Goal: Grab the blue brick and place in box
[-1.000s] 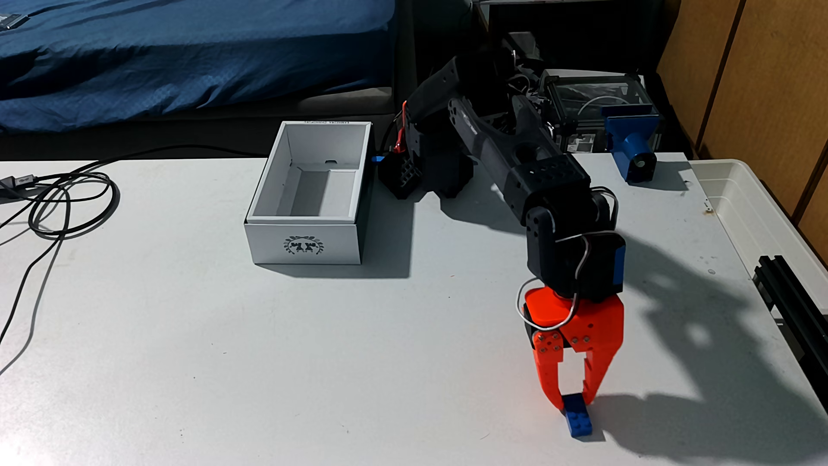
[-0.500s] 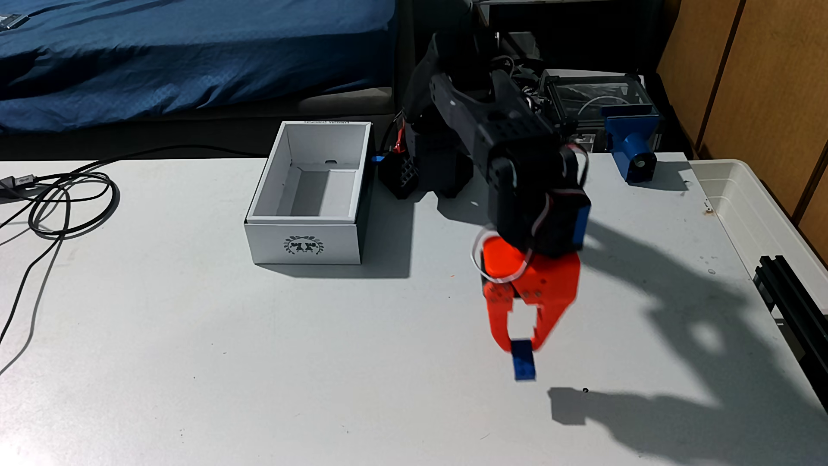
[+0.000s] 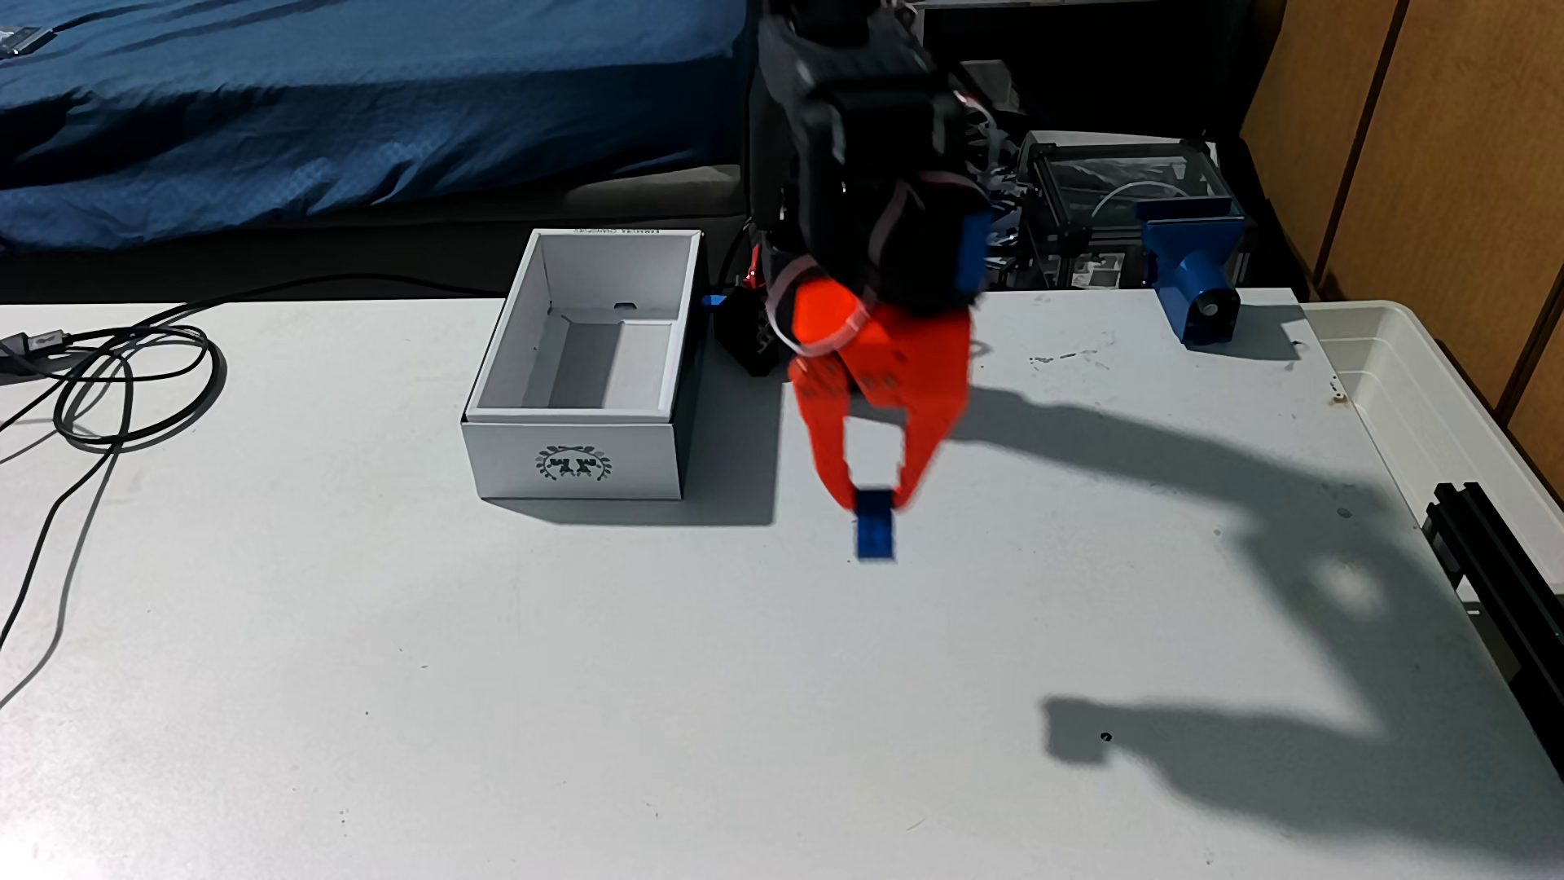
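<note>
box (image 3: 584,461) front: dark wreath-like emblem, no letters legible
box far rim: one line of small dark print, too blurred to read
Elsewhere: no readable text

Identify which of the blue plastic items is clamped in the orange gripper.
The small bright-blue studded toy brick, hanging from the orange gripper above the table. The larger blue plastic device with a round opening stands untouched at the table's far edge.

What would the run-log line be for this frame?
phase: carry | gripper: shut on blue brick, airborne | box: empty, left of gripper | brick not yet over box
</note>
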### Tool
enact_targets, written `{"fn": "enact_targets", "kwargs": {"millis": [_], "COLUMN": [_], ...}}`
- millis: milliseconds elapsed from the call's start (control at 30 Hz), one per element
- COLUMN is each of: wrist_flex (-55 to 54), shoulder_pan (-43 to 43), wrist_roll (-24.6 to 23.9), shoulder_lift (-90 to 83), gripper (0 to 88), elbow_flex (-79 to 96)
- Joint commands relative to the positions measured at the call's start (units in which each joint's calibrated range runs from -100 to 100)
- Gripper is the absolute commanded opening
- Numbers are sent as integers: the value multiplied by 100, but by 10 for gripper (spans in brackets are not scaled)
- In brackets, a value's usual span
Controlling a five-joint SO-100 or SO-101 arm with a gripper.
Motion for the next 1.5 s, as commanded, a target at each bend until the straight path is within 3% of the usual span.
{"fn": "enact_targets", "kwargs": {"millis": [0,533,800,1167,1467], "wrist_flex": [-38,-21,-21,-29,-451], "shoulder_pan": [330,2187,3680,5322,5738], "wrist_roll": [162,1367,2246,3103,3198], "shoulder_lift": [-1171,-4469,-4723,-4697,-4739], "gripper": [9,11,9,12,10], "elbow_flex": [842,4116,4409,4666,5296]}}
